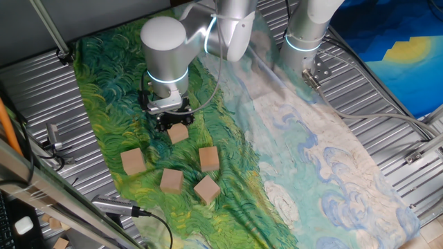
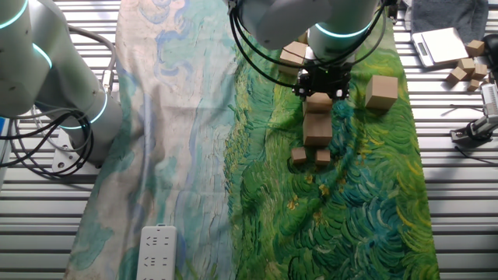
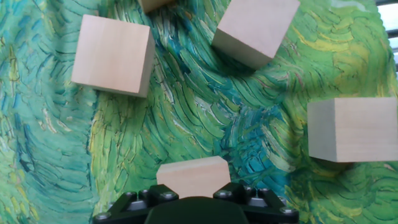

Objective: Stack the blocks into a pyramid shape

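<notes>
My gripper [image 1: 172, 119] is partly open over one tan wooden block [image 1: 178, 133] that lies at the far edge of the group, on the green cloth. Several more blocks lie loose and apart in front of it: one at the left [image 1: 133, 161], one at the right [image 1: 208, 158] and two nearer the camera [image 1: 172, 180] [image 1: 206, 188]. In the hand view that block [image 3: 193, 176] sits between the fingertips of the gripper [image 3: 193, 190]; four loose blocks lie beyond it [image 3: 112, 55] [image 3: 255, 28] [image 3: 351, 129]. The other fixed view shows the gripper [image 2: 319, 87] over that block [image 2: 317, 103].
The painted cloth [image 1: 304, 152] covers a ribbed metal table [image 1: 41, 83]. A second arm [image 1: 308, 28] stands at the back. A white power strip [image 2: 156, 249] lies on the cloth's pale end. Small wooden pieces [image 2: 463, 68] and a white pad [image 2: 437, 45] lie off the cloth.
</notes>
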You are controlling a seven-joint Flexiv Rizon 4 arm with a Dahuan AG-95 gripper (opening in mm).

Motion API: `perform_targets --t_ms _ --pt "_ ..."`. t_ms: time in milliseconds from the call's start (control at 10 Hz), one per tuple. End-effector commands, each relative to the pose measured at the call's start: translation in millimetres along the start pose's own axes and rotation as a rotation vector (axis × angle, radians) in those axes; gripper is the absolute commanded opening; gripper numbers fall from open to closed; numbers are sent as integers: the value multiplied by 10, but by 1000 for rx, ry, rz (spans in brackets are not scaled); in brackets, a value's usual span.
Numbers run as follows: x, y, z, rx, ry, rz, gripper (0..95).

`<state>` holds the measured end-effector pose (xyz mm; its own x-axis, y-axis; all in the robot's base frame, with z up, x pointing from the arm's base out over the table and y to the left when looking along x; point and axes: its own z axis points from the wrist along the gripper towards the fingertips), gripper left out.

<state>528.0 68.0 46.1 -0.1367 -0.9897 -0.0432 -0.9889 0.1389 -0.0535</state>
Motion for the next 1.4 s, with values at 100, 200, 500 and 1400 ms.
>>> perform_targets --t_ms 100,200,500,1400 --pt "12 1 34 4 0 -3 0" --pt "23 9 45 5 0 -5 0" --pt "51 44 70 7 -2 -4 0" --pt "147 59 110 13 -17 -18 0"
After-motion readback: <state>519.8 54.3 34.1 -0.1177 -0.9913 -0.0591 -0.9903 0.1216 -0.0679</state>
